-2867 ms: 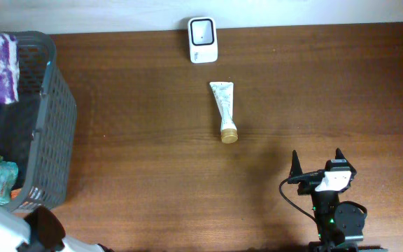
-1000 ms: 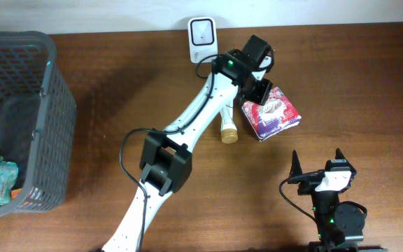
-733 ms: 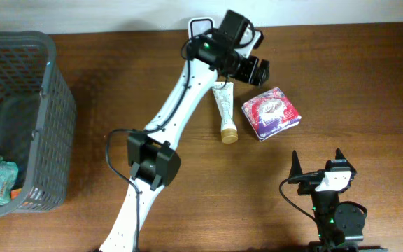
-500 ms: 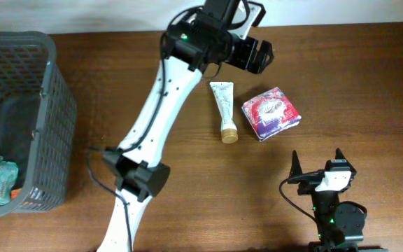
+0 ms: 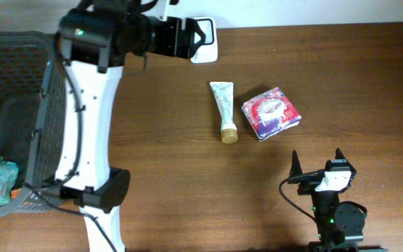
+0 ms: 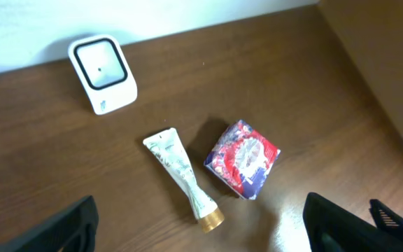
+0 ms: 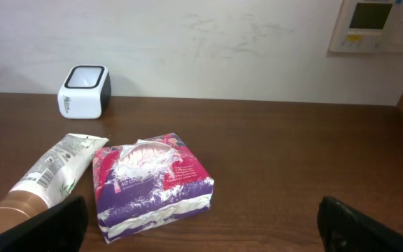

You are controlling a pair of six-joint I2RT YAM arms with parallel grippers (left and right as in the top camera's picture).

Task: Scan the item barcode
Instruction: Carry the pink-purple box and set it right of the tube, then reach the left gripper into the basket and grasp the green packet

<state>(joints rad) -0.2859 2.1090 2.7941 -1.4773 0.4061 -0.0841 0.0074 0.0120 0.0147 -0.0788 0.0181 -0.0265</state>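
Two pincers released, empty: left gripper (image 5: 196, 38) beside small white box scanner (image 6: 102, 70), right gripper (image 5: 318, 161) well in front of it. Red-purple soft packet (image 5: 271, 113) lies front-right of scanner. Grip its sides; face barcode squarely at scanner window.

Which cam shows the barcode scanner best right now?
Left wrist: the scanner is whole, window facing the camera. Overhead has it partly hidden behind the left gripper; right wrist shows it small, far back, from the side.
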